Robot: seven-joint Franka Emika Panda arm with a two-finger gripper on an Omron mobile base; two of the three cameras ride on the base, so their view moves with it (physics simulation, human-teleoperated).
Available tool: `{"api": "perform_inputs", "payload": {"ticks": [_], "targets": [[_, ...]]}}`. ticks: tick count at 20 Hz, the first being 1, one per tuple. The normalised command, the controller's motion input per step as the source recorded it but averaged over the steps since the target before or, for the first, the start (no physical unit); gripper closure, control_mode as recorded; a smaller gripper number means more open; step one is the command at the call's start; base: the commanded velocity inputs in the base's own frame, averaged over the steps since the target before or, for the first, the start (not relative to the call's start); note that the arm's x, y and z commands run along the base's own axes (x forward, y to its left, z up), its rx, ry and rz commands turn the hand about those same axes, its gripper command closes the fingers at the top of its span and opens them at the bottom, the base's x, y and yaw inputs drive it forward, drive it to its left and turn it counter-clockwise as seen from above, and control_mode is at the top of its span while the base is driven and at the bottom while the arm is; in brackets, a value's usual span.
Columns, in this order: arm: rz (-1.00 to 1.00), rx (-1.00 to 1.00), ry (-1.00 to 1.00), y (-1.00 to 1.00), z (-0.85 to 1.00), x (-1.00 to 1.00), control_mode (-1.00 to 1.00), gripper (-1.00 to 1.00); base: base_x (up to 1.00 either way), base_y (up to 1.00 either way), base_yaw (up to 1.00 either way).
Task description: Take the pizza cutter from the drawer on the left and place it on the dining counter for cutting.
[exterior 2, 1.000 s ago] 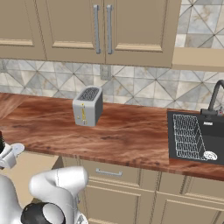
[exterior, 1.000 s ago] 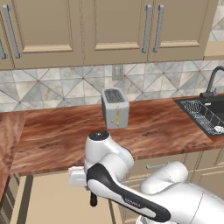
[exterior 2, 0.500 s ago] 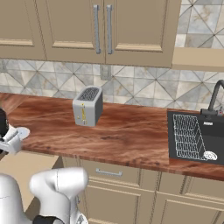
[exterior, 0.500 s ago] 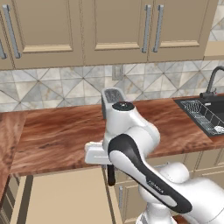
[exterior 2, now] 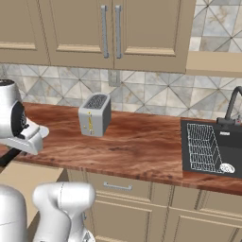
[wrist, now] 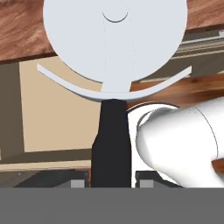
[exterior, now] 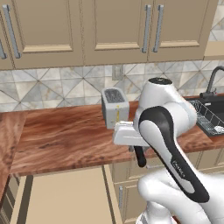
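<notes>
The claw (wrist: 111, 181) is clenched on the pizza cutter (wrist: 113, 78) by its black handle, wheel out to one side; the open drawer (exterior: 65, 197) lies below.

place: kitchen; signs: toaster (exterior 2: 95, 114); sink (exterior 2: 212, 147); tiled backsplash (exterior 2: 146, 97); wall cabinets (exterior: 109, 28)

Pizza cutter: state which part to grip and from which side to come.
Grip the black handle, as the hand does now, closed across it from above, with the round white blade out to one side. The handle is narrow and straight; the blade and its curved guard are wide and flat.
</notes>
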Motion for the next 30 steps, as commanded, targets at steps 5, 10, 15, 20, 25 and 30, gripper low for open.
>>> {"api": "perform_inputs", "payload": {"ticks": [5,10,15,20,25,30], "targets": [[0.01,0.00,0.00,-0.74,0.41,0.00,-1.00,1.00,0.00,0.00,0.00],[0.00,-0.03,0.00,-0.64,0.21,0.00,-1.00,1.00,0.00,0.00,0.00],[0.00,-0.09,0.00,-0.45,0.03,0.00,-1.00,1.00,0.00,0.00,0.00],[0.02,-0.19,0.00,-0.26,-0.04,0.00,-1.00,1.00,0.00,0.00,0.00],[0.00,-0.05,0.00,-0.10,0.00,0.00,-1.00,1.00,0.00,0.00,0.00],[0.00,0.02,0.00,-0.26,-0.02,0.00,-1.00,1.00,0.00,0.00,0.00]]}}
